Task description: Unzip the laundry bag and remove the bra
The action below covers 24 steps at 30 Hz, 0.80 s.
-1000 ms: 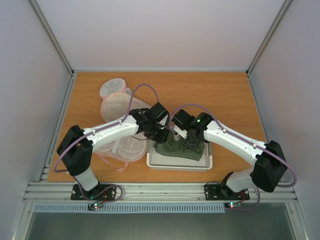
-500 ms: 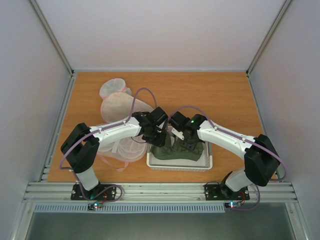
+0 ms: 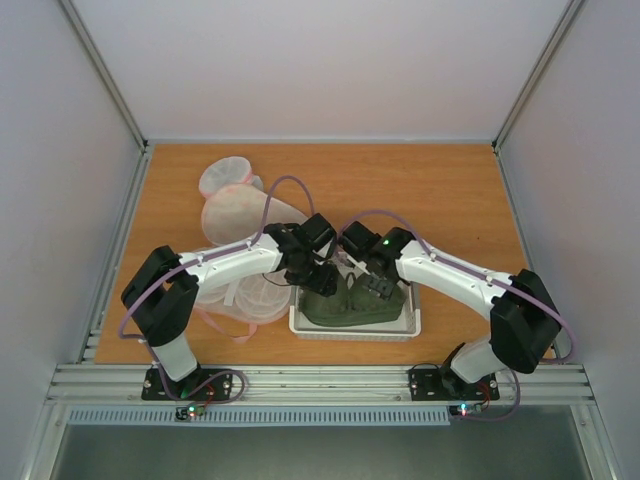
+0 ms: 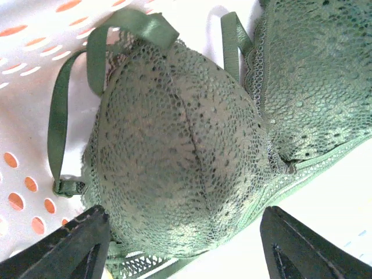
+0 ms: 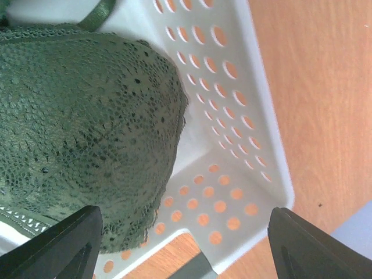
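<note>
Two grippers hang close over the bra [image 4: 180, 145], which lies cups-up in the white perforated basket [image 5: 232, 174], directly beneath both sets of fingers. It looks light, soft and springy, with padded lace cups that would squash and rebound and thin straps that could snag. I'd judge a cup edge or the bridge between the cups the surest pinch. The left gripper [image 4: 185, 247] is spread wide astride one cup, holding nothing. The right gripper [image 5: 185, 244], likewise spread and empty, straddles the other cup's edge and the basket corner. Both arms reach inward, wrists tipped down, nearly meeting.
</note>
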### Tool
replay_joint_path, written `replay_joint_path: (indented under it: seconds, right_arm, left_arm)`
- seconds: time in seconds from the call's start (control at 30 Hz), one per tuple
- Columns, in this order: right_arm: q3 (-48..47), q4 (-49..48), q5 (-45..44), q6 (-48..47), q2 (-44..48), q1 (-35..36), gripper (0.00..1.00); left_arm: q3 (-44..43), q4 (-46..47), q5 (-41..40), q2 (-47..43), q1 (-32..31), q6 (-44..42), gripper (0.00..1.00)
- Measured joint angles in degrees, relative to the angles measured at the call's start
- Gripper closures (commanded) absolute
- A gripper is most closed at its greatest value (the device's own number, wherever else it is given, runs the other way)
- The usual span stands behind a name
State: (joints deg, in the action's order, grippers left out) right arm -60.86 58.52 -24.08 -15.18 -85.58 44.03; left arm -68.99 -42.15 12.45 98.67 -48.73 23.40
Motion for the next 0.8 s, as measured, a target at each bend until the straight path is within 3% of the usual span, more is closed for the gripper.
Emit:
replay_joint_path:
  seconds: [0.13, 0.33, 0.8]
  right_arm:
    - [-2.69, 1.97, -0.61, 1.18, 0.46, -0.09, 0.20]
    - [-11.85, 3.50, 3.34, 6.19, 2.78, -0.76, 0.18]
    - [-15.41, -9.90, 10.71, 15.87, 12.00, -2.49, 0.05]
  left_arm:
    - [-1.46, -0.57, 0.09, -0.02, -0.02, -0.42, 0.20]
    - [-7.85, -0.96, -0.22, -0.87, 0.37, -1.84, 0.18]
    - [-16.48, -8.72, 2.89, -5.14, 3.13, -14.23, 0.01]
